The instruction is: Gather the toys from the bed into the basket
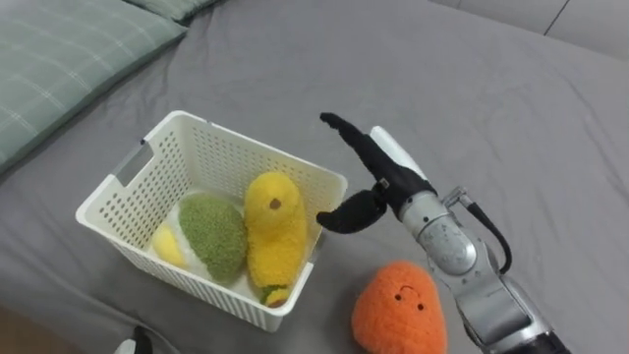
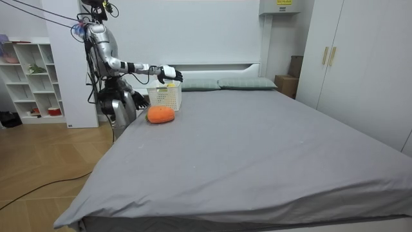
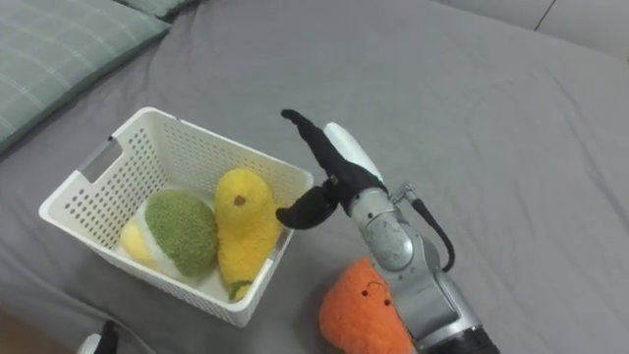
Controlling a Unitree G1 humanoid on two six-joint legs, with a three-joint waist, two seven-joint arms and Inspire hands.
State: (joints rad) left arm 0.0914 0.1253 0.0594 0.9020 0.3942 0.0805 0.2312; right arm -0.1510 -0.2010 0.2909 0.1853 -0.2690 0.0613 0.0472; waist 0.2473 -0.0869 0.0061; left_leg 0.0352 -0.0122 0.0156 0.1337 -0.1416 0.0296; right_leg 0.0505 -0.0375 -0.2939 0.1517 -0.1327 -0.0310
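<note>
A white lattice basket [image 1: 128, 187] [image 3: 88, 197] [image 2: 165, 96] sits on the grey bed. Inside lie a yellow plush toy [image 1: 274, 231] [image 3: 243, 221] and a green plush toy [image 1: 210, 233] [image 3: 181, 229] with a pale yellow end. An orange plush toy with a small face [image 1: 400, 307] [image 3: 362, 310] [image 2: 160, 115] rests on the sheet to the right of the basket. My right hand [image 1: 375, 182] [image 3: 329, 182] [image 2: 168, 73] hovers above the basket's right rim with straight fingers, open and holding nothing. The left hand [image 2: 138, 100] hangs low by my side in the room view.
Green checked pillows [image 1: 59, 69] [image 3: 59, 49] lie at the bed's head, left of the basket. Grey sheet [image 1: 511, 118] stretches free to the right and beyond. I stand at the bed's side near a white shelf unit [image 2: 32, 77]; wardrobes [image 2: 360, 64] line the right-hand wall in the room view.
</note>
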